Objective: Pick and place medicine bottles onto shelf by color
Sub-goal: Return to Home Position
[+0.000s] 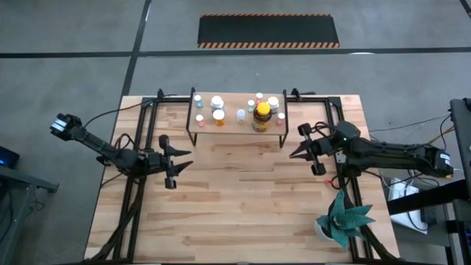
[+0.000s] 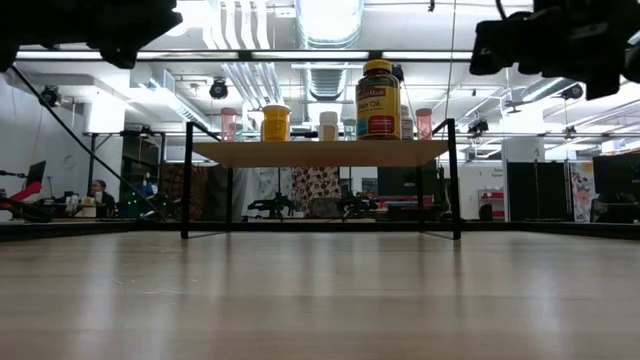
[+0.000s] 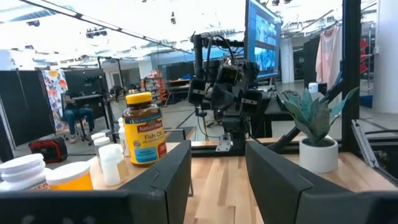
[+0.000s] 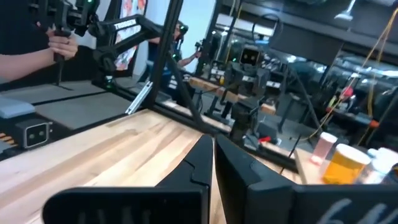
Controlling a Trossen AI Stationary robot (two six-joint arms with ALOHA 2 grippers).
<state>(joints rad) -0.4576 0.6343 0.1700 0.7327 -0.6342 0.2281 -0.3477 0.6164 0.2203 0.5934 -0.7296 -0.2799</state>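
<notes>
shows all bottles (image 1: 243, 110) in sight up on the shelf (image 1: 229, 127) at the far side of the table (image 1: 243, 221). finds the left gripper (image 1: 184, 160) hanging near the shelf's left front corner, partly open and holding nothing, and the right gripper (image 1: 298, 151) off the right front corner, pinched almost closed, likewise empty. reads as arms parked clear of the shelf, with sorting apparently done and no grasp called for. gives both arms' positions only from overhead, yet leaves the colour grouping hard to judge there. lines up the bottles along the board in the low view, amber bottle (image 2: 378, 98) tallest, yellow bottle (image 2: 275, 122) to its left, with the grippers cut to dark shapes at the top. confirms the gap between fingers (image 3: 171, 180) in the left wrist view, plus the plant (image 3: 316, 127) beyond. shows near-touching fingers (image 4: 186, 171) in the right wrist view, and a person's hand (image 4: 59, 40) in the room behind.
</notes>
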